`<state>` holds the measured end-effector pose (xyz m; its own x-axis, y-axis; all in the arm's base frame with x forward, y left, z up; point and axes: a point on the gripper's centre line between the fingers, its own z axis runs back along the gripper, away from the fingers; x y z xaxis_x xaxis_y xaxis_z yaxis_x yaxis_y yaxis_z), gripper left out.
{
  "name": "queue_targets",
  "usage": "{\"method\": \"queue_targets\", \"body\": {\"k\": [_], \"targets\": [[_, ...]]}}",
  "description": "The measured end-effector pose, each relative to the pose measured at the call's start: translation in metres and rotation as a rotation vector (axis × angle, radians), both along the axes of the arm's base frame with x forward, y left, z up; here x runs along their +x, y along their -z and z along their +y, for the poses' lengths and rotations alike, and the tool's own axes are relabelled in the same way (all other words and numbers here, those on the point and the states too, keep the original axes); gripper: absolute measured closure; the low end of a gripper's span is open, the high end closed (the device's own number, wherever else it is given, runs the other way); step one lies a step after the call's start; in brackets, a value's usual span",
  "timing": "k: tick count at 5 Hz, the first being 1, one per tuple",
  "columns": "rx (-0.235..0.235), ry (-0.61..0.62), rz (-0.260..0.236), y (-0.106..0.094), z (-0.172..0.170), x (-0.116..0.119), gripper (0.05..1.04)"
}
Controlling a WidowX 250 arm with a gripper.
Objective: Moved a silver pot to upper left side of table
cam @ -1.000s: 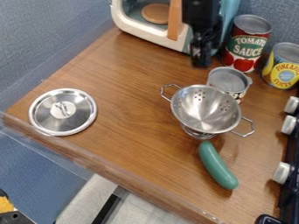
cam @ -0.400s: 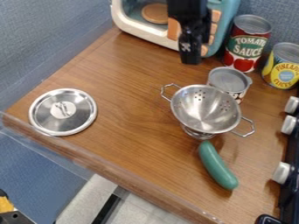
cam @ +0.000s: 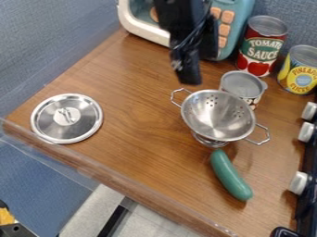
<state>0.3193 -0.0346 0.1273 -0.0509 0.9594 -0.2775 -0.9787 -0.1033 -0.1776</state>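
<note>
- Hanging over the surface [cam: 133,92], the end effector [cam: 190,78] is in front of the toy microwave [cam: 140,30], with the black arm [cam: 176,21] partly covering the microwave's front.
- Whether the end effector is apart, together or clamped on something, I cannot tell.
- The silver pot, a colander [cam: 217,115] with holes and two wire handles, stands upright on the surface, in front of the microwave and somewhat to its right, well apart from it. Its open top faces up.
- A round silver lid [cam: 49,122] lies flat, handle up, in front of the microwave and to its left, near the edge of the surface.
- A green cucumber [cam: 230,175] lies farther in front of the microwave than the colander does, at a slant.
- A small can [cam: 241,85] stands near the microwave, in front and to the right, partly hidden by the colander.
- A red can [cam: 265,41] stands upright just beside the microwave, on its right.
- A yellow can [cam: 300,69] is farther to the microwave's right.
- Light stove knobs [cam: 306,132] line the side well to the right of the microwave.
</note>
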Motion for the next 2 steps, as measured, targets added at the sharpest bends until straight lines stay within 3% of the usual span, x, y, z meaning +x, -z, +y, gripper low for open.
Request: {"method": "queue_targets", "body": {"k": [2], "targets": [[0.043,0.13,0.014,0.028,-0.007,-0.032,0.083]]}}
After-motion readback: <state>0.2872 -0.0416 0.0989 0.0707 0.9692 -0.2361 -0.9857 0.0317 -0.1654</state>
